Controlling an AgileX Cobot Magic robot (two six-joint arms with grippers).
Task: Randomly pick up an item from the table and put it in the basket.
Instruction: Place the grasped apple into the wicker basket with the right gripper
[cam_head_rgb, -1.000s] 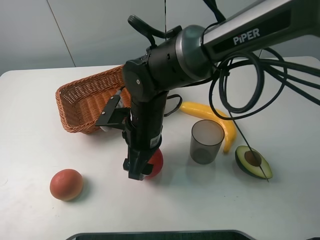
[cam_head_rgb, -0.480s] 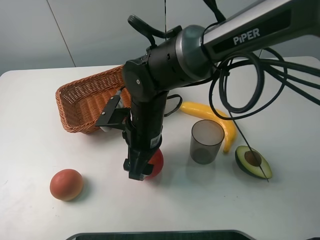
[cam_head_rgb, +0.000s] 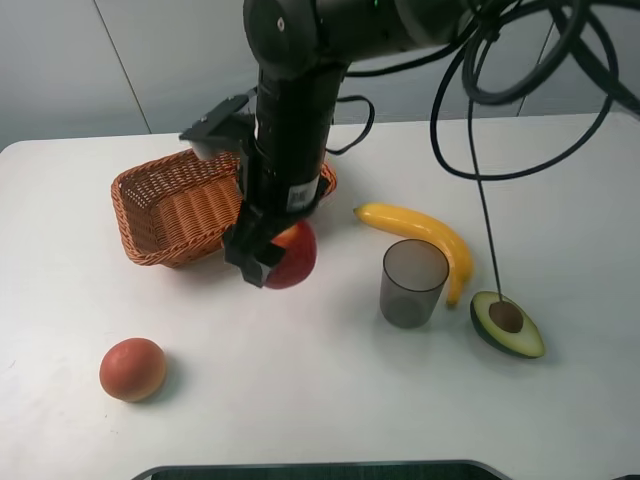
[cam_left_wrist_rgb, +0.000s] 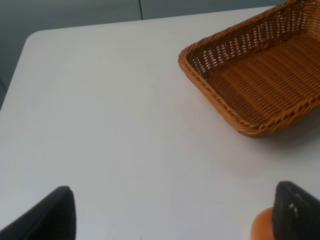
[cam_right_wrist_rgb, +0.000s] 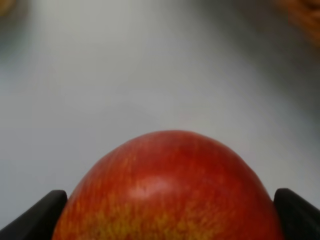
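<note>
The red apple (cam_head_rgb: 297, 258) with yellowish streaks hangs in my right gripper (cam_head_rgb: 273, 264), lifted off the white table (cam_head_rgb: 330, 400) just in front of the wicker basket (cam_head_rgb: 170, 205). The right wrist view shows the apple (cam_right_wrist_rgb: 170, 190) filling the space between the two fingertips (cam_right_wrist_rgb: 45, 212); the gripper (cam_right_wrist_rgb: 167, 212) is shut on it. My left gripper (cam_left_wrist_rgb: 172, 215) is open and empty, with its dark fingertips (cam_left_wrist_rgb: 50, 212) wide apart over bare table near the basket (cam_left_wrist_rgb: 260, 75). It does not show in the exterior view.
A duller orange-brown round fruit (cam_head_rgb: 132, 368) lies at the front left and shows by the right fingertip in the left wrist view. A grey translucent cup (cam_head_rgb: 412, 283), a banana (cam_head_rgb: 420, 228) and a halved avocado (cam_head_rgb: 507, 323) stand right of the apple.
My right gripper has lifted the apple off the table and carried it up and back toward the basket. The other things have not moved.
</note>
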